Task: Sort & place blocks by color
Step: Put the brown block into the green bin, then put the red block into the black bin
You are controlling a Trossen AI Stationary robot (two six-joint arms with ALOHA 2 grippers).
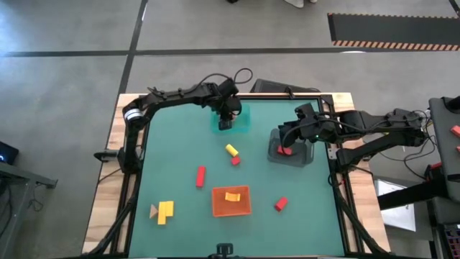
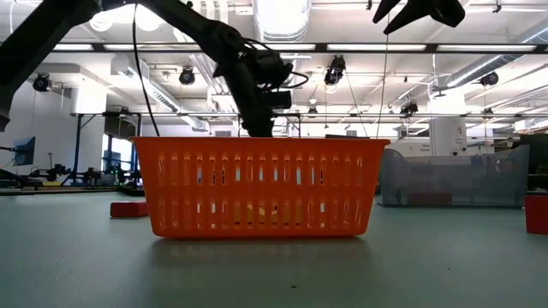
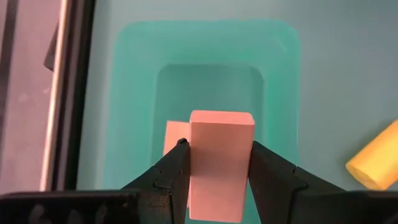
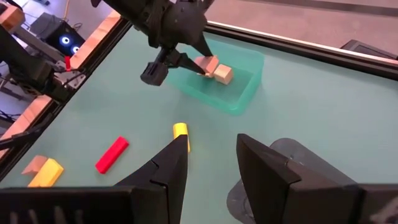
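My left gripper is shut on a tan block over the teal tray at the table's far side. A second tan block lies in that tray. My right gripper is open and empty, above the grey tray at the right, which holds a red block. The orange tray at the near middle holds a yellow block. Loose on the table are a yellow block, three red blocks, a yellow block and a tan wedge. My left gripper pinches the tan block's two long side faces between its two fingers. The fingers slant down toward the tray and lie along the block. The block is held over the inside of the teal tray, beside the second tan block.
A black frame runs along the green mat's edges. In the low view the orange tray stands in front and hides much of the table behind it. There is bare mat at the near right and the far left.
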